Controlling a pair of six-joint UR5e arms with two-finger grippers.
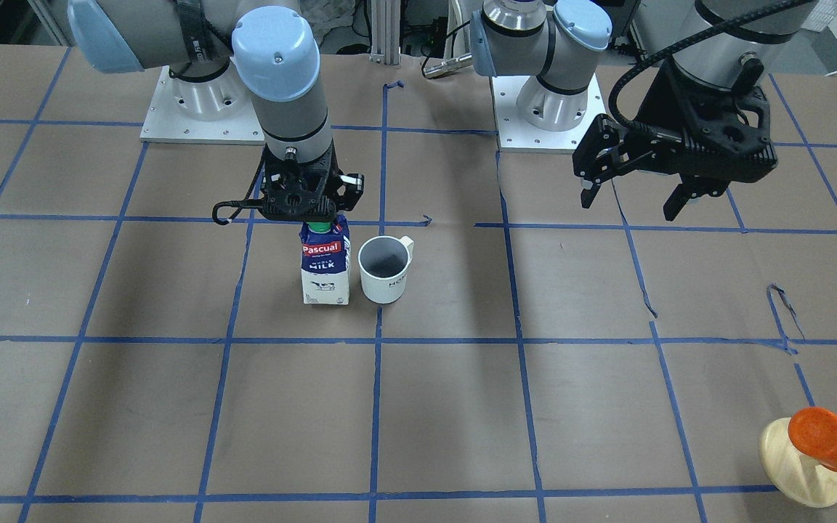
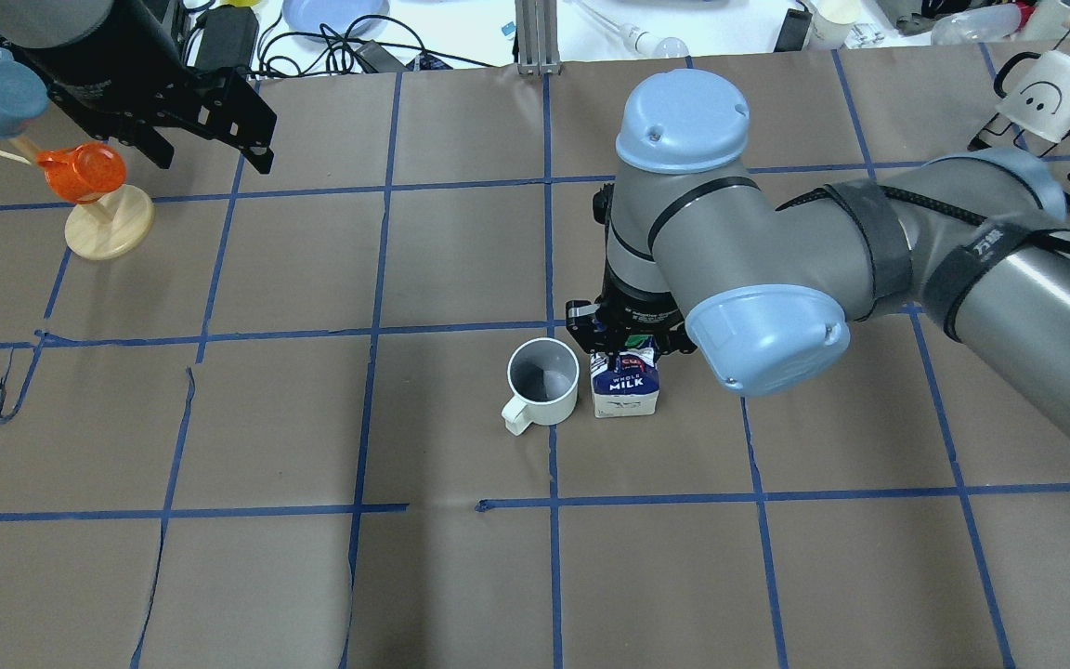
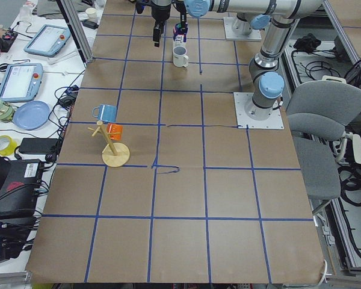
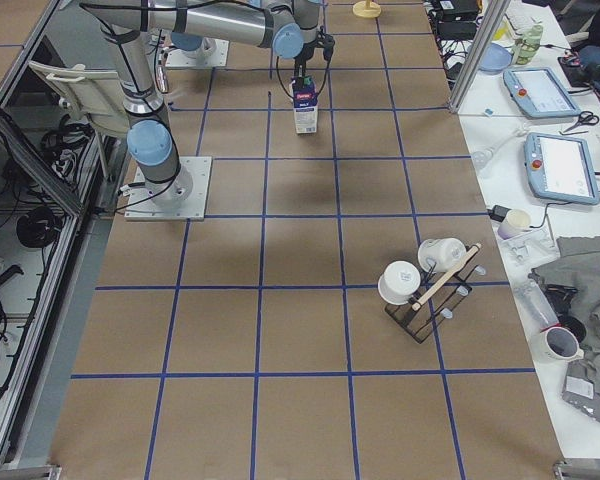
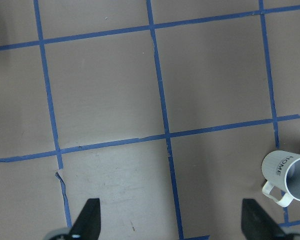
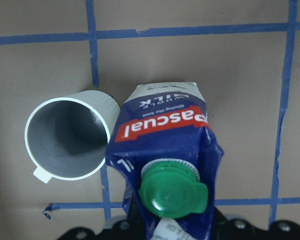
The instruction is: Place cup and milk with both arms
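The milk (image 1: 325, 269) stands upright on the brown table, touching or almost touching the white cup (image 1: 383, 270) beside it. My right gripper (image 1: 309, 216) comes straight down and is shut on the carton's gable top by the green cap (image 6: 172, 192). The cup (image 6: 70, 137) is upright and empty, its handle pointing away from the carton. My left gripper (image 1: 633, 200) is open and empty, raised well off to the side near its base. In the left wrist view its fingertips (image 5: 87, 220) are spread wide, and the cup (image 5: 287, 175) shows at the right edge.
A wooden mug tree (image 2: 98, 200) with an orange and a blue cup stands at the far left, close to my left gripper (image 2: 210, 153). A rack with white mugs (image 2: 1055, 88) stands at the far right corner. Blue tape lines grid the table.
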